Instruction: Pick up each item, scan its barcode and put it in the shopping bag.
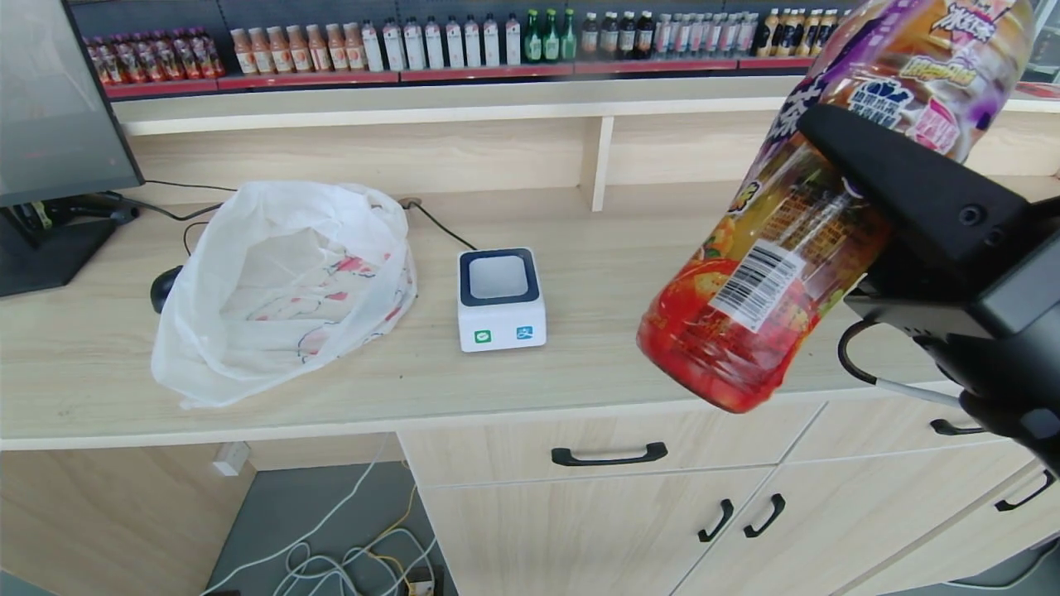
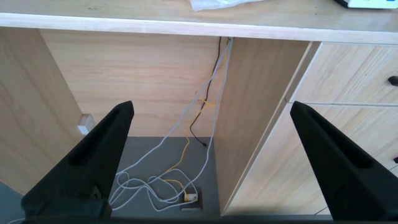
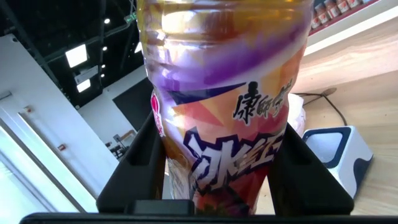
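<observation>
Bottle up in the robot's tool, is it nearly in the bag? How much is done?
Done: the bottle is picked up, clamped in the right tool, up off the counter. In hand: its barcode shows, but it hangs right of the scanner, not over it. Left: scan it, then drop it into the open shopping bag. The left tool is open, a little higher than the counter.

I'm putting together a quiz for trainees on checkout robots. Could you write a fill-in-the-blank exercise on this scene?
1. The right gripper is shut on a bottle whose striped ____ faces the head camera.
2. On the counter, the scanner stands to the robot's ____ of the shopping bag.
3. The left gripper is ____ and holds nothing.
Missing words: barcode; right; open.
</observation>
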### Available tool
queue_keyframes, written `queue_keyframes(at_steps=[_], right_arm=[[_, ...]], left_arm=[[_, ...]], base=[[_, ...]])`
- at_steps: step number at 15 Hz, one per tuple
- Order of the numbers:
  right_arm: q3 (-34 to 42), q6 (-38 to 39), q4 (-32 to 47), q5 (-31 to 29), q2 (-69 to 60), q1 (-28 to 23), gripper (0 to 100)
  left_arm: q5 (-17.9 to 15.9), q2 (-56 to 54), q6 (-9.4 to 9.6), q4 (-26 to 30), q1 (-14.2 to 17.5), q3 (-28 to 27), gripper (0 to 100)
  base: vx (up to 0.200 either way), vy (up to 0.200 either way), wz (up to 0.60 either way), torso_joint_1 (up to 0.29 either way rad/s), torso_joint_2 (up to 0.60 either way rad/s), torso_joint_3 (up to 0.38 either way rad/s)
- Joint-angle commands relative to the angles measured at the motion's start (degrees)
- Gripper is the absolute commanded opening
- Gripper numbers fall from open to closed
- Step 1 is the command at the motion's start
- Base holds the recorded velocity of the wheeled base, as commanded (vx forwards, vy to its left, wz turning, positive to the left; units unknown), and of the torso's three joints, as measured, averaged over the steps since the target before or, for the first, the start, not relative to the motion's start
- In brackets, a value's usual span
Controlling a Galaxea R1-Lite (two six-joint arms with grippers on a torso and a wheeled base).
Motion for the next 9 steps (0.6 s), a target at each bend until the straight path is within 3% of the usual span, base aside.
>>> queue_keyframes(at_steps=[1,9], right_arm=[[0.0,-0.1,0.0,0.0,0.9,0.0,0],[-0.3,1.0,0.1,0.5,1.7,0.0,0]], left_arm=[[0.0,0.0,0.06,0.0,0.0,0.0,100],[0.0,0.0,-0.02,0.0,0.0,0.0,100]], base=[[0.0,0.0,0.0,0.0,0.0,0.0],[0.0,0.0,0.0,0.0,0.0,0.0]])
